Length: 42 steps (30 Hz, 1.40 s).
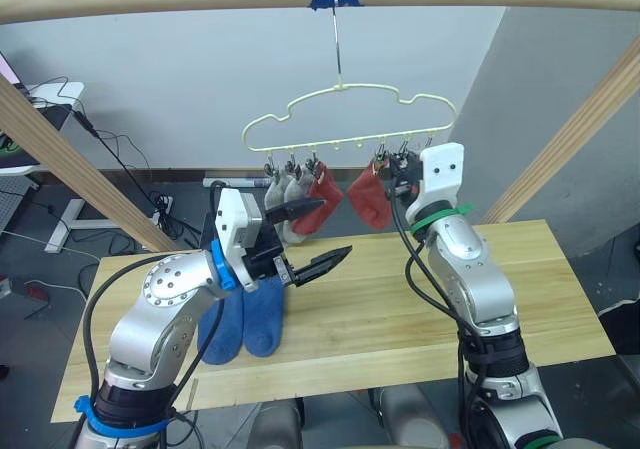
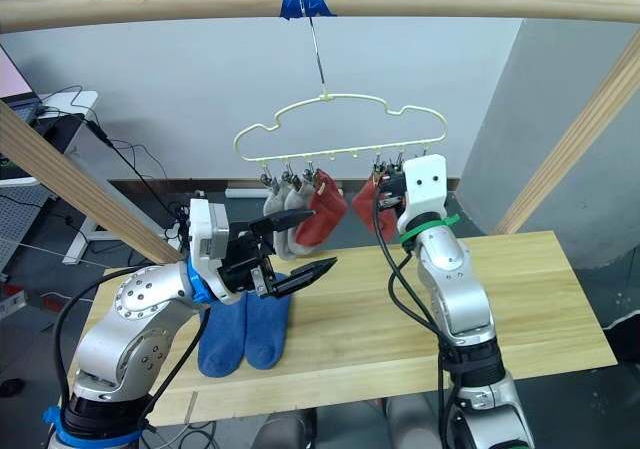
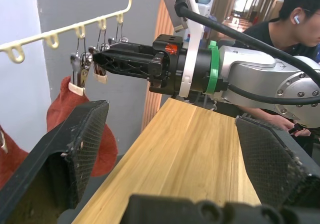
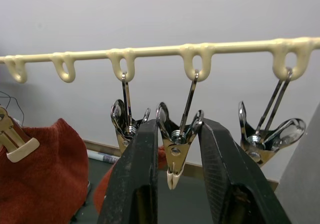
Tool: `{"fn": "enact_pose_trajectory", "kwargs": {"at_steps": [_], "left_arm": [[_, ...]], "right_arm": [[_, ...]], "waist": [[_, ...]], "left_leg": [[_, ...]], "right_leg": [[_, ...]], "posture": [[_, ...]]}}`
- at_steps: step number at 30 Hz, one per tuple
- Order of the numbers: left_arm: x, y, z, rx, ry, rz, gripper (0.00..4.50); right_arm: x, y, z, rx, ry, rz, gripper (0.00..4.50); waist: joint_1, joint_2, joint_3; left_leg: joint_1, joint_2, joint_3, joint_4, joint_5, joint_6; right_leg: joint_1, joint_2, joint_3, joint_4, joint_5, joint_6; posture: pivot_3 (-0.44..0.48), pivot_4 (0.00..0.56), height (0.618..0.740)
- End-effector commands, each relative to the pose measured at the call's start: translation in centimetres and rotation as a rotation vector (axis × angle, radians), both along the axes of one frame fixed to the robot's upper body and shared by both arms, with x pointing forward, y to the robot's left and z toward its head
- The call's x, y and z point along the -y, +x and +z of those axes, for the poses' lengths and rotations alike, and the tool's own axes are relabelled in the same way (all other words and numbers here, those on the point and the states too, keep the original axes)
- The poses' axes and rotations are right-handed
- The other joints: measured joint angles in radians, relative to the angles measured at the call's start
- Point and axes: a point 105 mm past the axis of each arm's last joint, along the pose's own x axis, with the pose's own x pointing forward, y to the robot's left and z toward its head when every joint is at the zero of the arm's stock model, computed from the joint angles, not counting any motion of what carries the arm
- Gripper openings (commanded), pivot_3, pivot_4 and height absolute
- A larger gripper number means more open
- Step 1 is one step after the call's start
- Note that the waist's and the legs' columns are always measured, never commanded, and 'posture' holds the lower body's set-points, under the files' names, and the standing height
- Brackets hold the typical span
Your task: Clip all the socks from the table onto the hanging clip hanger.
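Here I have my right tool (image 4: 172, 184) up at the clip hanger (image 1: 350, 119).
Nearest, two blue socks (image 1: 247, 319) lie on the bench (image 1: 400, 299); my left tool (image 1: 322, 237) hovers spread apart above them; farther, right fingers bracket one empty metal clip (image 4: 175, 156) to the right of the hung grey and red socks.

The left gripper (image 1: 312, 237) covers the middle of the grey socks (image 1: 283, 193). The left arm hides the blue socks' (image 1: 250, 319) upper parts. A person (image 3: 295, 14) is cut off at the frame edge.
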Motion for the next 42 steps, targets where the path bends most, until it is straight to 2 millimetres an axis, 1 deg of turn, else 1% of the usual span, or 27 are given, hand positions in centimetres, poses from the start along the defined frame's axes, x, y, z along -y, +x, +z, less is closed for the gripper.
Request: {"fn": "enact_pose_trajectory", "kwargs": {"at_steps": [1,13,30,42], "left_arm": [[0.47,-0.49,0.71,0.041,-0.009,-0.026,4.5],[0.65,-0.44,0.8,0.044,-0.012,-0.026,4.5],[0.71,-0.34,0.68,0.047,-0.015,-0.022,4.5],[0.74,-0.31,0.61,0.051,-0.012,-0.022,4.5]], "right_arm": [[0.34,-0.01,1.94,0.08,0.013,-0.025,1.23],[0.22,0.29,2.37,0.096,0.031,-0.027,1.23],[0.05,0.21,2.23,0.088,0.035,-0.009,1.23],[-0.07,0.39,2.56,0.098,0.039,-0.012,1.23]], "waist": [[0.0,0.0,0.0],[0.0,0.0,0.0],[0.0,0.0,0.0],[0.0,0.0,0.0]], "left_leg": [[0.0,0.0,0.0,0.0,0.0,0.0],[0.0,0.0,0.0,0.0,0.0,0.0],[0.0,0.0,0.0,0.0,0.0,0.0],[0.0,0.0,0.0,0.001,0.0,0.0]], "right_leg": [[0.0,0.0,0.0,0.0,0.0,0.0],[0.0,0.0,0.0,0.001,0.0,0.0],[0.0,0.0,0.0,0.001,0.0,0.0],[0.0,0.0,0.0,0.002,0.0,0.0]], "posture": [[-0.092,0.216,0.74],[-0.089,0.211,0.74],[-0.089,0.207,0.74],[-0.086,0.205,0.74]]}}
